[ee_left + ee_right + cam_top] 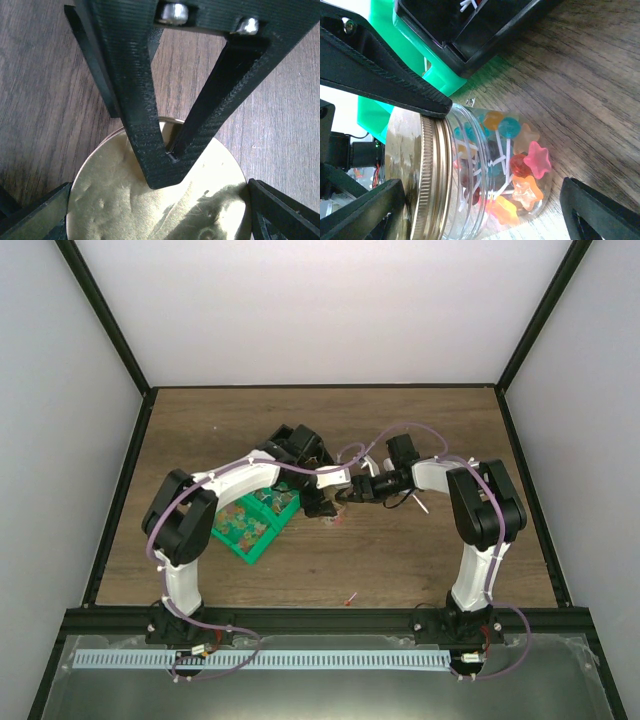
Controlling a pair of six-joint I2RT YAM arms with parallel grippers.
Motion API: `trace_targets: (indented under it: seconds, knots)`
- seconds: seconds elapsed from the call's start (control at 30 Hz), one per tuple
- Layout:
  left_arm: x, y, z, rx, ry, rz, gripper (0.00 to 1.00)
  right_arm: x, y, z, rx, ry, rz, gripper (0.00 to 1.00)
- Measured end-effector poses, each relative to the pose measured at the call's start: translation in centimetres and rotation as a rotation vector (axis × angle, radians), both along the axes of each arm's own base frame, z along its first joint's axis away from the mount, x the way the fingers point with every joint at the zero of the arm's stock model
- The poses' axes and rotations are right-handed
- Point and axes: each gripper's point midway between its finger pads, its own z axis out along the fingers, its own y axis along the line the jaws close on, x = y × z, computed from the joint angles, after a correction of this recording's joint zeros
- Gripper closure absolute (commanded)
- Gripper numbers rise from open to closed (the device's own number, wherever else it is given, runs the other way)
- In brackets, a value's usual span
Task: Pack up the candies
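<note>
ARMS MEET OVER THE JAR: Both arms converge on a glass jar (475, 200) standing on the wooden surface (430, 560). The candies (520, 165), stars and lollipops in red, orange and blue, sit packed inside it under a gold lid (150, 215). The left tool (159, 192) clasps the lid by its rim, a finger on each side, apparently to turn or steady it. The right tool (482, 185) stands released, jaws wide. One of its fingers lies across the lid's top, between the left tool's fingers, where it would crowd any twist. Just beside the jar sits a green tray (248, 556) holding more candies. One stray sweet (350, 598) lies near the front edge, well apart from both.
</note>
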Motion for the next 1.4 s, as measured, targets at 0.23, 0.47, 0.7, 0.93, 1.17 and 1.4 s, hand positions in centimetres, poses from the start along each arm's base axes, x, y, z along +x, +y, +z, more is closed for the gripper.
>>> trace_targets:
  seconds: [0.23, 0.47, 0.7, 0.93, 1.17, 1.4]
  knots:
    - [0.0, 0.0, -0.1, 0.005, -0.001, 0.002, 0.12, 0.0, 0.0, -0.1, -0.004, -0.01, 0.004, 0.15]
    - [0.0, -0.1, -0.1, 0.002, 0.005, 0.012, 0.1, 0.3, 0.1, -0.2, -0.005, -0.017, 0.015, 0.18]
    - [0.2, 0.0, -0.7, 0.016, 0.01, 0.025, 0.01, 0.4, -0.1, -0.9, -0.034, -0.021, 0.015, 0.18]
    - [0.3, 0.0, -0.7, 0.015, 0.009, 0.027, 0.0, 0.6, 0.0, -1.0, -0.036, -0.022, 0.017, 0.17]
    - [0.1, -0.4, 1.6, -0.057, 0.013, 0.021, 0.0, 0.8, -0.1, -1.0, -0.046, -0.021, 0.013, 0.14]
    - [1.6, 1.6, 4.8, -0.15, 0.05, 0.099, 0.16, 1.6, 0.0, -0.5, -0.062, -0.044, 0.005, 0.12]
